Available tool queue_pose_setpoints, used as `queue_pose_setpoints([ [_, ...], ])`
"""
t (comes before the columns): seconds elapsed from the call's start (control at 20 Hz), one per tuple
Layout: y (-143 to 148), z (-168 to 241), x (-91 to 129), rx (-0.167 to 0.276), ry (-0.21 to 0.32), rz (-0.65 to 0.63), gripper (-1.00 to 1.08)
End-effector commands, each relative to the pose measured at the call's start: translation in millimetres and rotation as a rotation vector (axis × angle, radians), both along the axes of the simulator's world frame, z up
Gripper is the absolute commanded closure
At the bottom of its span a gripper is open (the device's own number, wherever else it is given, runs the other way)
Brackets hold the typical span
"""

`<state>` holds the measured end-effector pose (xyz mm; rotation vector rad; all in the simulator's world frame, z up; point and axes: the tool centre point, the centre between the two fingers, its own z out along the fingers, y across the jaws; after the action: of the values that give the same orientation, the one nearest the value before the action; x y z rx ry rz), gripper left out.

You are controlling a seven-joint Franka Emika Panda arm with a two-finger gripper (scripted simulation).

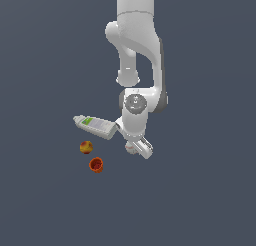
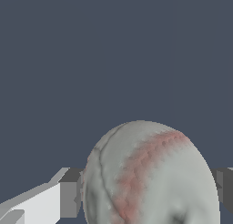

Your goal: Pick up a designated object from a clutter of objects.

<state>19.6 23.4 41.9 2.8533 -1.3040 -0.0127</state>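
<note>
1. Exterior view: the arm reaches down over the clutter, w/ the gripper (image 1: pixel 136 147) low at the baseball (image 1: pixel 130 147). Only a small white bit of the ball shows, at the hand's left edge in this view; the rest is hidden by the hand.
2. Same view, other items: the bottle (image 1: pixel 95 126) lies on its side just left of the hand, its near end about touching the wrist housing. The red-yellow ball (image 1: pixel 86 147) and the orange-red cup (image 1: pixel 96 164) sit further left and nearer, apart from the hand. None of them is between the fingers.
3. Wrist view: the baseball (image 2: pixel 150 175) fills the space between the two fingers (image 2: pixel 68 198), red stitching facing the cam. Both pads sit right at its sides, so the hand looks narrowed around the ball; contact prob. made, but can't confirm a firm squeeze from this angle.
4. Progress, my read: approach and descent done, correct obj. bracketed. Whether the ball is off the floor yet I can't tell; no clear gap or shadow shows.
5. Left: confirm grip, then lift clear w/o nudging the bottle.
</note>
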Motion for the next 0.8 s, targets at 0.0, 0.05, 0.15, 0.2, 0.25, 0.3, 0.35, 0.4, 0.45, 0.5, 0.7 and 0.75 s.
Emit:
queue_pose_setpoints([
  [0.0,0.3,2.4,1.6,0.0,-0.004,0.0,-0.92],
  [0.05,0.4,4.3,2.6,0.0,-0.007,0.001,-0.92],
  [0.15,0.5,5.9,3.4,0.001,-0.009,0.001,-0.92],
  [0.2,0.5,5.9,3.4,0.001,-0.009,0.001,1.08],
  [0.25,0.5,5.9,3.4,0.001,-0.009,0.001,1.08],
  [0.3,0.5,5.9,3.4,0.001,-0.009,0.001,1.08],
  [0.35,0.5,5.9,3.4,0.001,-0.009,0.001,1.08],
  [0.4,0.5,5.9,3.4,0.001,-0.009,0.001,1.08],
  [0.45,0.5,5.9,3.4,0.001,-0.009,0.001,1.08],
  [0.5,0.5,5.9,3.4,0.001,-0.009,0.001,1.08],
  [0.7,0.5,5.0,2.7,0.001,-0.007,0.001,1.08],
  [0.75,0.5,5.3,2.8,0.001,-0.007,0.001,1.08],
])
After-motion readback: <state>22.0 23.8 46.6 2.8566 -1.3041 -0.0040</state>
